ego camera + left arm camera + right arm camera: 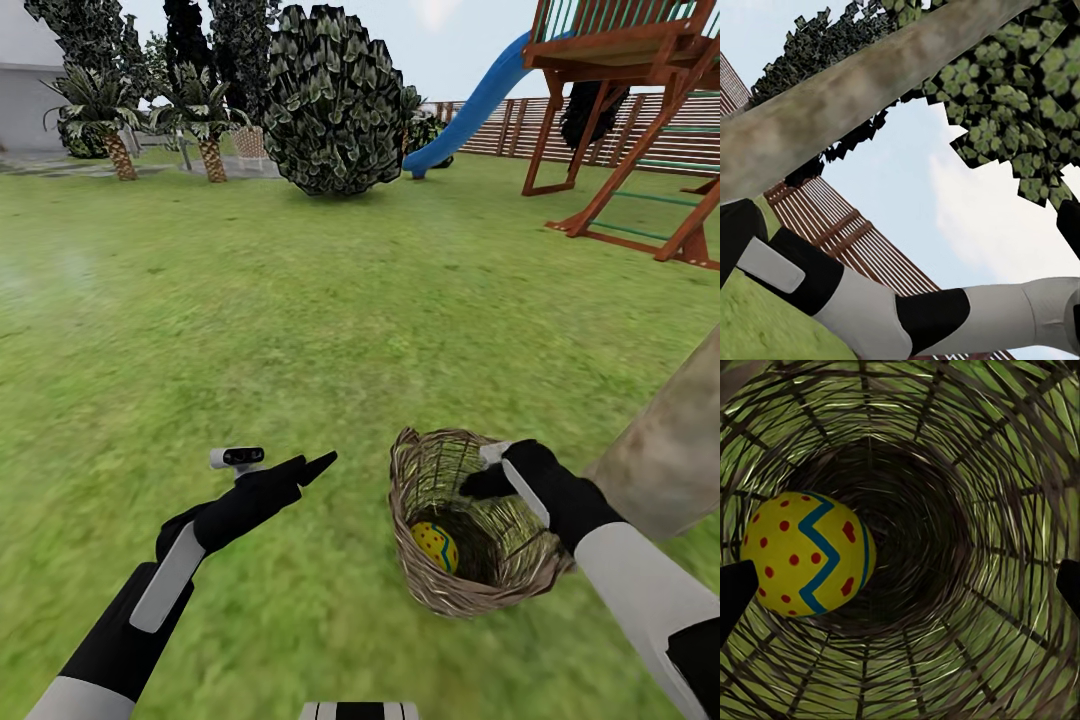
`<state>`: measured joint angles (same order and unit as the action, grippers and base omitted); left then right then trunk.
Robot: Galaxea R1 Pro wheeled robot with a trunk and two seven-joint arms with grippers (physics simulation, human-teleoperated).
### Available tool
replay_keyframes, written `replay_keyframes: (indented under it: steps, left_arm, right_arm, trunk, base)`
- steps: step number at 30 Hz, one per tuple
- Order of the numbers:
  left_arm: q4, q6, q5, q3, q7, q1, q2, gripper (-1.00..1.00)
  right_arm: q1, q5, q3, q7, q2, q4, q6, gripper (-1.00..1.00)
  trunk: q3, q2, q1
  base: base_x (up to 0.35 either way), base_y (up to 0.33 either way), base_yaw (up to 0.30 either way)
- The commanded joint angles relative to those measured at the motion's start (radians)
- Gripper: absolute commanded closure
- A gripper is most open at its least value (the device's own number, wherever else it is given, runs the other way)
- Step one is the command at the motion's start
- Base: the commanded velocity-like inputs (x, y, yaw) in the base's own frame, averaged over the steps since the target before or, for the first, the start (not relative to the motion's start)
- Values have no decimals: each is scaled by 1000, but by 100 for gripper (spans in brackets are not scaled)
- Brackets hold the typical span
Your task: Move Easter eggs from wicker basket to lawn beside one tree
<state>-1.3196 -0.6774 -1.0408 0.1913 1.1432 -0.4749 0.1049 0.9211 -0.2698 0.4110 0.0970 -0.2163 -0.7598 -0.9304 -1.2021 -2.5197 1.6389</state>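
right gripper | released, fingers spread, reaching into wicker basket | Easter egg lying below it against the wall | risk: closing off-centre, egg rolling away, basket tipping | left gripper hovering, state unclear

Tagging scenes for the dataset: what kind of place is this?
A simulated back garden, apparently: a mown lawn, a wooden play tower with a blue slide, and a slat fence behind. A wicker basket holding a painted egg sits on the grass.
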Motion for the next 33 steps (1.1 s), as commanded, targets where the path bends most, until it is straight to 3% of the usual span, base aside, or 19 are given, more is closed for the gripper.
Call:
replay_keyframes:
  steps: [1, 5, 6, 10, 14, 27, 31, 33]
  left_arm:
    - [0, -8, -8, 2, -1, -1, 1, -100]
    - [0, -8, -7, 3, -1, -1, 0, -100]
    - [0, -8, -7, 3, -1, -1, 0, -100]
    - [0, -8, -7, 3, -2, 0, 0, -100]
    - [0, -8, -7, 3, -2, -1, -1, -100]
    - [0, -8, -6, 3, -2, 0, -1, -100]
    - [0, -8, -5, 3, -2, 0, -1, -100]
    - [0, -8, -5, 3, -2, 0, -1, -100]
  right_arm:
    - [1, 8, 9, 10, -1, -1, 3, -100]
    - [1, 30, 32, 33, 2, 0, 25, -100]
    - [1, 348, 287, 259, 2, 0, 145, -100]
    - [1, 459, 287, 391, 3, 6, 194, -100]
    - [1, 504, 284, 418, 3, 5, 205, -100]
    - [1, 520, 285, 423, 0, -4, 318, -100]
    - [1, 553, 289, 437, 3, -4, 370, -100]
    - [1, 564, 290, 477, 3, -4, 396, -100]
  trunk:
    - [-1, 0, 0]
    - [-1, 0, 0]
    - [-1, 0, 0]
    - [-16, -1, 2]
    - [-32, -2, 3]
    - [-82, -5, 9]
    - [-97, -6, 11]
    - [-105, -7, 12]
  base:
    - [0, 0, 0]
    - [0, 0, 0]
    - [0, 0, 0]
    - [0, 0, 0]
    - [0, 0, 0]
    - [0, 0, 0]
    - [0, 0, 0]
    - [0, 0, 0]
